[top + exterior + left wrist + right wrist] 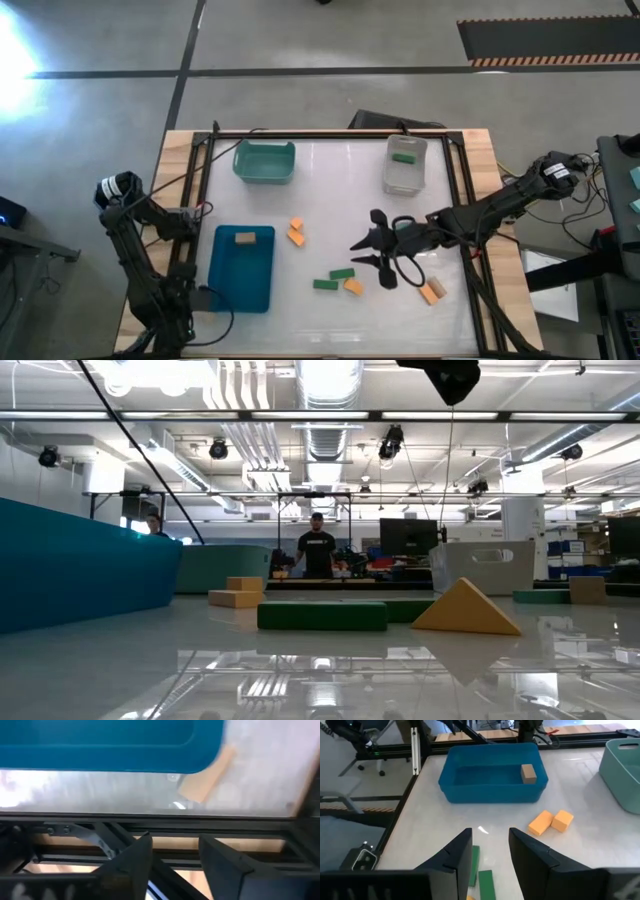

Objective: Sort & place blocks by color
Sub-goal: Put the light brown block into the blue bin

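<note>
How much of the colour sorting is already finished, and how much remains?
Done: one pale tan block lies in the blue bin, and one green block lies in the clear bin. The teal bin looks empty.

In hand: nothing; the right gripper hovers open above the loose blocks. The left gripper is moving at the table edge.

Left: two green blocks, four orange blocks and one pale tan block.

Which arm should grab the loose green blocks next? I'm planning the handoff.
Right, probably: the right claw hovers open beside the green blocks mid-table. The left claw is moving at the table's near-left edge, beyond the blue bin.
</note>
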